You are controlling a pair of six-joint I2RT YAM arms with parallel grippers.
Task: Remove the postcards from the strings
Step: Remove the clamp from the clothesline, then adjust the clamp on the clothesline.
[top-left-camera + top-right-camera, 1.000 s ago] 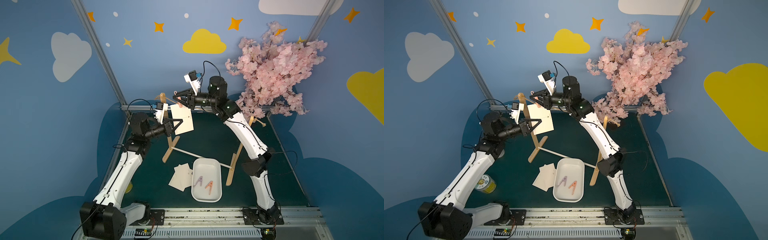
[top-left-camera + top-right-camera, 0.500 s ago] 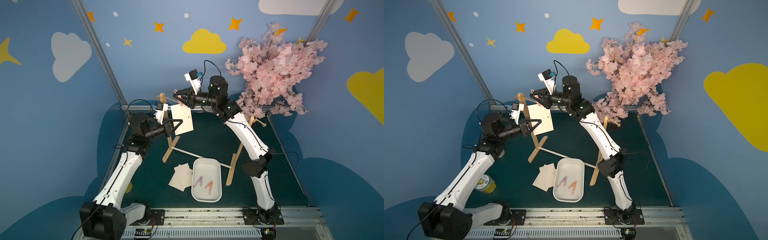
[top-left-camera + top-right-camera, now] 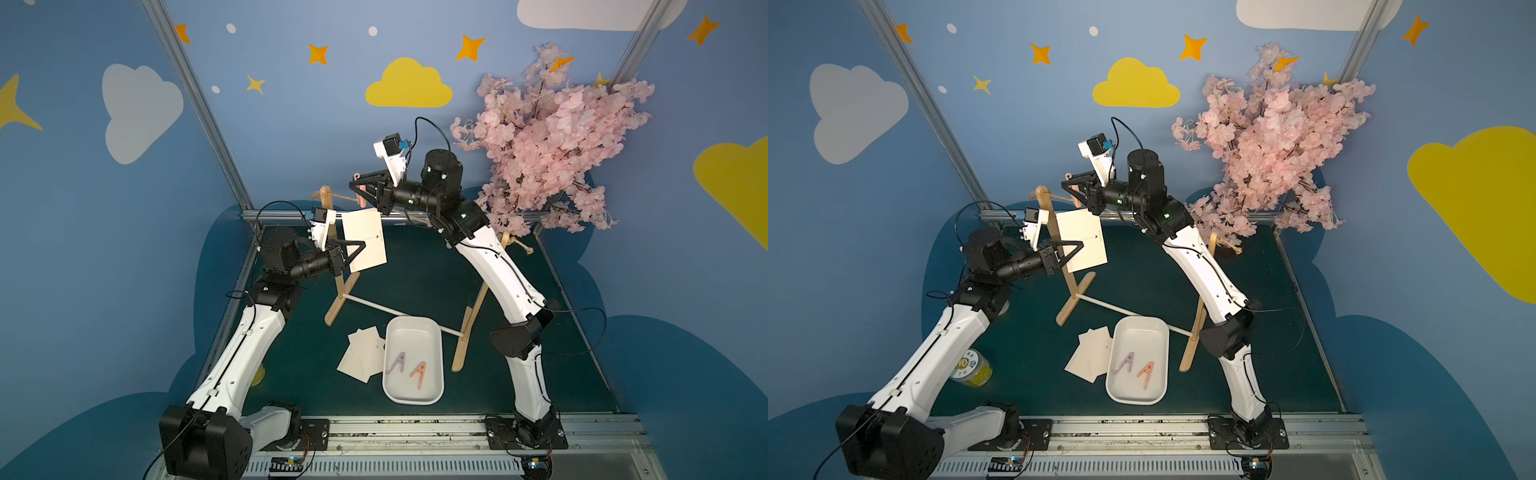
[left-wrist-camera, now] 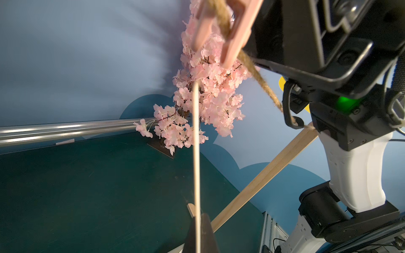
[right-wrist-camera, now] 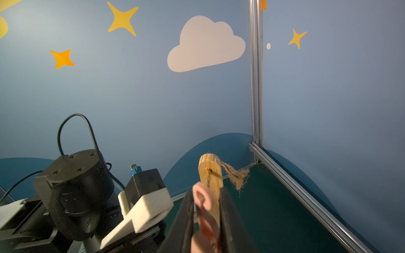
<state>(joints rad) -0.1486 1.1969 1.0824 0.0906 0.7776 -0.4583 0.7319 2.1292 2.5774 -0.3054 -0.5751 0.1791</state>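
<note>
My left gripper [image 3: 364, 245] [image 3: 1081, 245] is shut on one white postcard [image 3: 368, 239] [image 3: 1086, 237], held upright beside the left wooden post [image 3: 328, 203]. The left wrist view shows that card edge-on [image 4: 196, 153] between the shut jaws [image 4: 198, 215], its top just below the pink clothespin [image 4: 232, 43], not touching it. My right gripper [image 3: 354, 184] [image 3: 1065, 183] [image 5: 206, 195] is shut on that clothespin [image 3: 362, 196] [image 5: 202, 197], which straddles the tan strings [image 3: 340, 199] [image 4: 258, 72]. Two more postcards [image 3: 363, 353] [image 3: 1090, 353] lie on the mat.
A white tray [image 3: 415, 328] next to the loose cards holds a purple clothespin [image 3: 397, 363] and an orange one [image 3: 419, 372]. The stand's right post [image 3: 478, 307] and thin white dowel [image 3: 386, 309] cross the mat. A pink blossom tree [image 3: 552, 133] fills the back right. A yellow can [image 3: 971, 368] sits by the left arm.
The right wrist has tipped slightly upward with the clothespin in its jaws. The left arm and its postcard have stayed where they were.
</note>
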